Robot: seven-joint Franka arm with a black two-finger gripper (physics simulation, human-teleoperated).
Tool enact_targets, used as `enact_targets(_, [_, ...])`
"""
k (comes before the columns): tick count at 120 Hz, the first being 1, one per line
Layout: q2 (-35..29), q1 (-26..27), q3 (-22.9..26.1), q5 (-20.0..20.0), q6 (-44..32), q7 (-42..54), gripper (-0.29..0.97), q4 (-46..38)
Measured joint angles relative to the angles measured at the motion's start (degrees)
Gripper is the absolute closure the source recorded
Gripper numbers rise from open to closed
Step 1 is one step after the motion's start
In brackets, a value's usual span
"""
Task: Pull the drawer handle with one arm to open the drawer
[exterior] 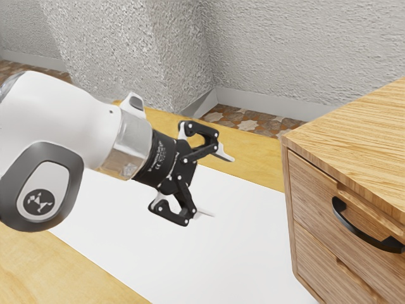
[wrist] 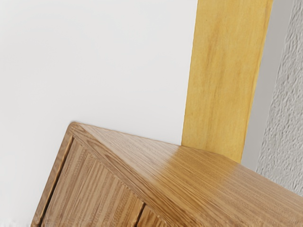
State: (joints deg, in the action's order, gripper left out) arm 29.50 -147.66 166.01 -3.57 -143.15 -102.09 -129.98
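A wooden drawer cabinet [exterior: 354, 190] stands at the exterior view's right, with a black curved handle [exterior: 364, 229] on its upper drawer front [exterior: 319, 196]. That drawer front looks flush with the cabinet. My gripper [exterior: 214, 185] hangs above the white mat, well to the left of the cabinet, its two fingers spread wide and open with nothing between them. In the wrist view the cabinet's top [wrist: 189, 175] and part of a drawer front [wrist: 85, 194] lie ahead of my hand.
A white mat [exterior: 221, 253] covers the wooden table [exterior: 253, 155]. A rough grey wall [exterior: 285, 44] runs behind, with a patterned floor strip [exterior: 247, 119] at its foot. A lower drawer [exterior: 329, 266] sits beneath the handled one.
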Motion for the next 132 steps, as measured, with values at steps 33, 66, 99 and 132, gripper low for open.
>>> enact_targets(33, [0.6, 15.7, 0.0, 6.1, 0.8, 4.2, 0.02, 0.2])
enact_targets(66, [0.7, 18.1, 0.0, 11.3, 1.5, 6.8, 0.02, 1.7])
enact_targets(99, [-3.8, 18.9, -1.7, 13.8, 0.9, 8.5, 0.02, 5.3])
enact_targets(132, [-6.7, 19.3, -4.2, 15.4, -1.3, 9.0, 0.02, 6.6])
